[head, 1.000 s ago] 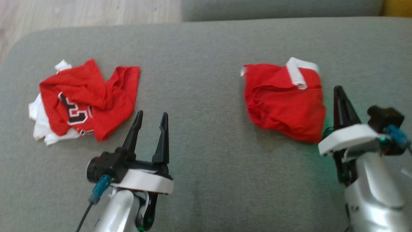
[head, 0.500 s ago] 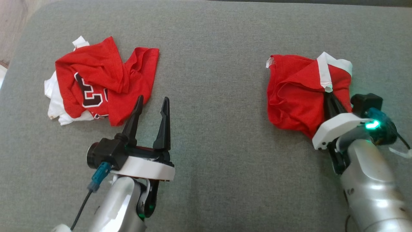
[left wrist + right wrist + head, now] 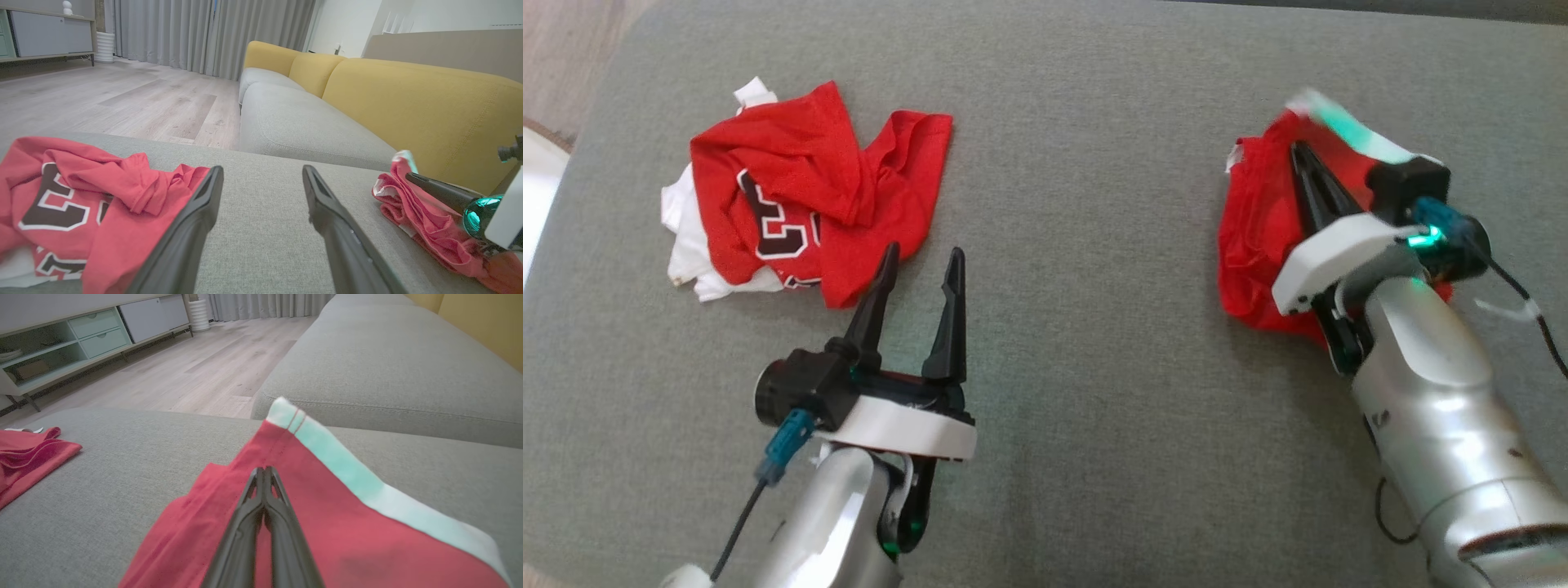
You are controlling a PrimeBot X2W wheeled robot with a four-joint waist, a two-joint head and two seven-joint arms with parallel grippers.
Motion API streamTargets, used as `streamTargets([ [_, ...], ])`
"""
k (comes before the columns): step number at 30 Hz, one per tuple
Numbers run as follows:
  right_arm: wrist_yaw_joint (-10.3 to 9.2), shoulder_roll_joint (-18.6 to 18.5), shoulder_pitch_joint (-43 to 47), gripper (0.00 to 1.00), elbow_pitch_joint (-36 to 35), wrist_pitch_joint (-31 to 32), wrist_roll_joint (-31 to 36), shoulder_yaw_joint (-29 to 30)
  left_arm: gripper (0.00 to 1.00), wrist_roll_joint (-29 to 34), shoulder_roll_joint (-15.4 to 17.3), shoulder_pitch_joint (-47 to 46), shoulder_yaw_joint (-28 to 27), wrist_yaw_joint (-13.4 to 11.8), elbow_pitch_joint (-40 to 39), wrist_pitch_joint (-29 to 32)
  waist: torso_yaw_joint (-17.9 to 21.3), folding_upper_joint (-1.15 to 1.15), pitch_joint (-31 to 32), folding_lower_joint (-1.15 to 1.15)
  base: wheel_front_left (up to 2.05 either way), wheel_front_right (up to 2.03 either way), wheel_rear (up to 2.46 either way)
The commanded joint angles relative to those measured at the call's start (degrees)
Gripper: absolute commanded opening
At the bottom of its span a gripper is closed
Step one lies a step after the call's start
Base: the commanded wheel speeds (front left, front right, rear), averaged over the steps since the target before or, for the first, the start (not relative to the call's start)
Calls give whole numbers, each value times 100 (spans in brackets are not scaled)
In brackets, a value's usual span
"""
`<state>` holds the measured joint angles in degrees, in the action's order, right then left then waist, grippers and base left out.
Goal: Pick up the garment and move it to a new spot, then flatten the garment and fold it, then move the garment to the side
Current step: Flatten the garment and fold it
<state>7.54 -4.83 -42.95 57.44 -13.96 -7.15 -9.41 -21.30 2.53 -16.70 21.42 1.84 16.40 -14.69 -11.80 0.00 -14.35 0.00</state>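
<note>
A crumpled red garment (image 3: 1254,237) with a white band (image 3: 1347,131) lies at the right of the grey cushion (image 3: 1078,245). My right gripper (image 3: 1297,147) is shut and lies over it, fingers pointing away from me. In the right wrist view its tips (image 3: 263,469) press into the red fabric (image 3: 318,506), and the white band (image 3: 347,465) stands up behind them. I see no cloth between the fingers. A second red garment (image 3: 800,188) with dark numbers and white cloth under it lies at the left. My left gripper (image 3: 921,249) stands open just beside its near edge, holding nothing.
Wooden floor (image 3: 564,49) runs past the cushion's far left corner. In the left wrist view another grey seat (image 3: 294,126) and a yellow backrest (image 3: 408,102) lie beyond the cushion. A low cabinet (image 3: 81,330) stands across the floor.
The head camera has tilted down. My shut right gripper has moved from beside the right garment's edge onto it, pushing the white band up and away. The left gripper has stayed open in place.
</note>
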Motion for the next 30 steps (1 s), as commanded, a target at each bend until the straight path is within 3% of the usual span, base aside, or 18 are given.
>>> streamTargets([
  [1, -5, 112, -230, 0, -74, -78, -5, -150, 100, -56, 35, -240, -121, -35, -154, -30, -42, 0, -17, 0, 0, 0, 0],
  [9, -5, 180, -502, 0, 512, -88, -83, -547, 100, -97, 35, -234, -116, -59, -137, -30, -105, 0, -22, 0, 0, 0, 0],
  [14, -5, 192, -469, 0, 458, -99, -419, -821, 100, -60, 35, -235, -204, -66, -115, -30, 19, 0, 71, 0, 0, 0, 0],
  [19, -5, 193, -252, 0, -78, -102, -694, -910, 100, 12, 35, -187, -351, -54, -141, -30, 258, 0, 242, 0, 0, 0, 0],
  [30, -5, -115, 767, 0, -1621, -103, -516, -208, 100, 110, 35, -35, -534, -34, -271, -30, 693, 0, 639, 0, 0, 0, 0],
])
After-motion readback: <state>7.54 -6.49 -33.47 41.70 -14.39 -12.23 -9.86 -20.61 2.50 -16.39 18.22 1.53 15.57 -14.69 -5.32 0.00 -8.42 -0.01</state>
